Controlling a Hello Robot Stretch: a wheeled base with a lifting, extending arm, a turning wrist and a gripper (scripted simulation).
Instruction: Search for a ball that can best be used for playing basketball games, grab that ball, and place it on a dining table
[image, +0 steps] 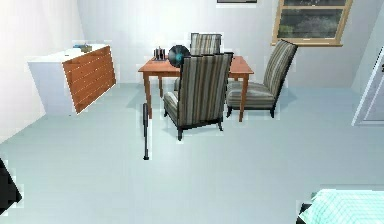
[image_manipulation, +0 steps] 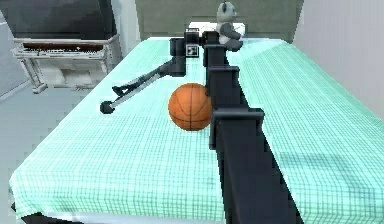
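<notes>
Orange basketball (image_manipulation: 190, 105) right there on the green checked bed (image_manipulation: 90, 150), about mid-cover and well in from every edge, just beside the dark arm (image_manipulation: 240, 140). Out past it the gripper (image_manipulation: 112, 102) hangs over the cover, nearer the edge at the arm side view's left. It has hold of nothing. Ahead, the wooden dining table (image: 244, 69) stands among striped chairs (image: 200, 92).
</notes>
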